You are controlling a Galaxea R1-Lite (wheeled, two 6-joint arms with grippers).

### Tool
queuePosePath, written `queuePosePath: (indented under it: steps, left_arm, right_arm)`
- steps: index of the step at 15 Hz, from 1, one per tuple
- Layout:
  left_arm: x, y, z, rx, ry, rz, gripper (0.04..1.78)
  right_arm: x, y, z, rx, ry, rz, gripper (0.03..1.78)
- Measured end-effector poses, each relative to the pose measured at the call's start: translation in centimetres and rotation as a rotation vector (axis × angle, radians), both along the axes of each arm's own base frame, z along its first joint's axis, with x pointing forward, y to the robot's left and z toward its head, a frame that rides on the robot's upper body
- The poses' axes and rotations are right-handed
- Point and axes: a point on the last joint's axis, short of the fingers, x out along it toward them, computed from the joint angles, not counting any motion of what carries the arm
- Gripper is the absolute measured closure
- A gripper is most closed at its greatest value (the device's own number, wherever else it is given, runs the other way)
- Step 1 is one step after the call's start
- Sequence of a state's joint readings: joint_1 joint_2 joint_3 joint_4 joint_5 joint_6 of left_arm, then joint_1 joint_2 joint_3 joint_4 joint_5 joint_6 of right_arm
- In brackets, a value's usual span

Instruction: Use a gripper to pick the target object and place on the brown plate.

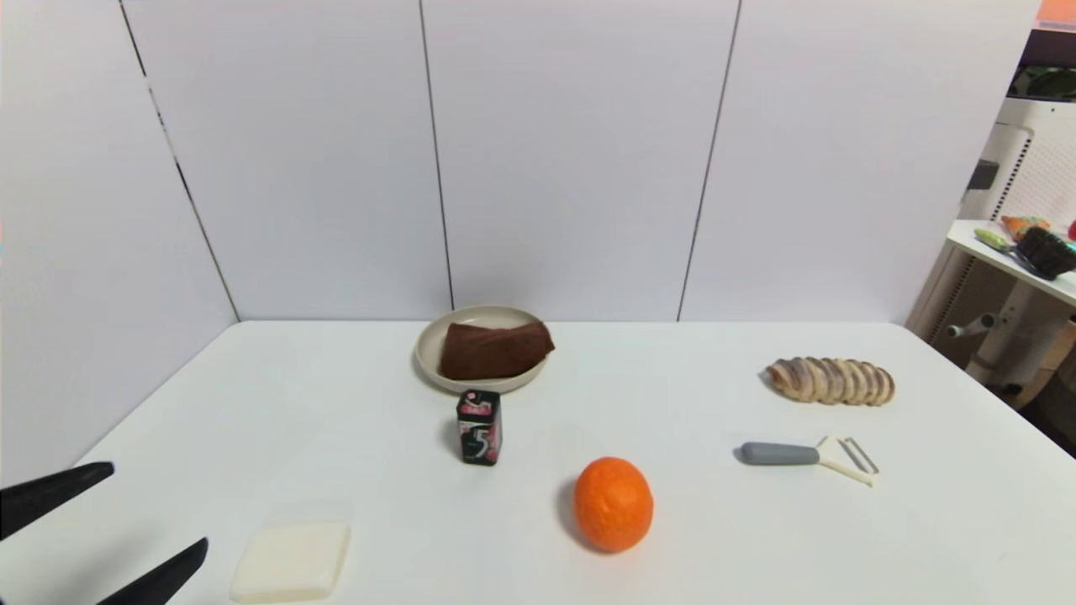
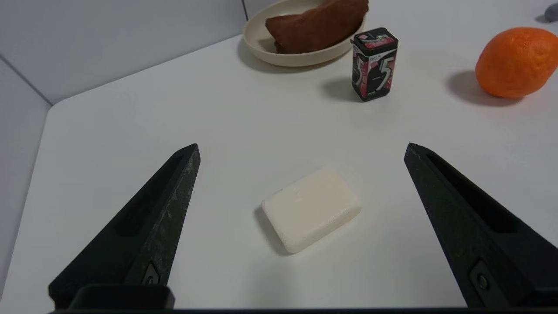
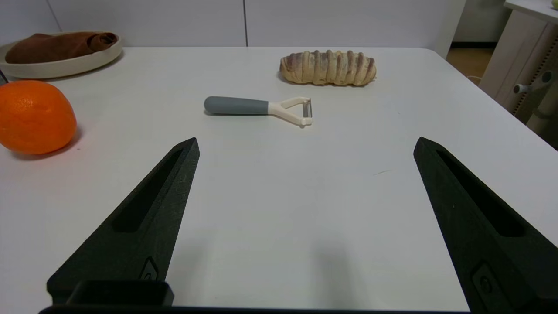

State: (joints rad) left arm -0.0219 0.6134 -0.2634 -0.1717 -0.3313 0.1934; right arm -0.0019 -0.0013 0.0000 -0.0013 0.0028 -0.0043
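The dark brown folded towel [image 1: 494, 349] lies on the round beige plate [image 1: 430, 349] at the back middle of the table. Both also show in the left wrist view, towel [image 2: 318, 26] and plate [image 2: 261, 41], and in the right wrist view, towel [image 3: 56, 43] and plate [image 3: 65, 65]. My left gripper [image 1: 155, 514] is open and empty at the near left corner, well away from the plate; in its wrist view [image 2: 302, 148] its fingers frame the cream block. My right gripper [image 3: 305, 141] is open and empty above bare table, out of the head view.
A cream soap-like block [image 1: 292, 560] lies near left. A black gum box [image 1: 479, 427] stands just in front of the plate. An orange [image 1: 613, 503] sits near middle. A grey-handled peeler [image 1: 807, 455] and a sliced bread loaf [image 1: 830, 381] lie to the right.
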Motion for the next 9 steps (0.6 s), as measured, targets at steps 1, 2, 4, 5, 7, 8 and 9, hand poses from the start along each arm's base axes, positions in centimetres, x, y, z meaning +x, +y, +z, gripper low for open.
queuePosePath:
  steps: [1,2,4,5,7,8,9]
  left_arm:
    - [-1.4,0.1,-1.2,-0.021,-0.032,0.050,0.13]
    - [-2.5,0.3,-2.6,-0.036,-0.064,0.113,0.13]
    - [-4.1,0.6,-5.5,-0.051,-0.080,0.267,0.13]
    - [-4.7,0.8,-6.6,-0.052,-0.081,0.318,0.13]
    - [-5.8,0.8,-8.2,-0.075,-0.071,0.353,0.13]
    - [-6.1,0.8,-8.7,-0.089,-0.073,0.357,0.13]
    - [-6.3,0.8,-8.8,-0.097,-0.104,0.356,0.13]
  right_arm:
    - [0.0,0.0,0.0,0.000,0.000,0.000,0.11]
    - [0.0,0.0,0.0,0.000,0.000,0.000,0.11]
    - [0.0,0.0,0.0,0.000,0.000,0.000,0.11]
    - [0.0,0.0,0.0,0.000,0.000,0.000,0.11]
    - [0.0,0.0,0.0,0.000,0.000,0.000,0.11]
    - [0.0,0.0,0.0,0.000,0.000,0.000,0.11]
    - [0.0,0.0,0.0,0.000,0.000,0.000,0.11]
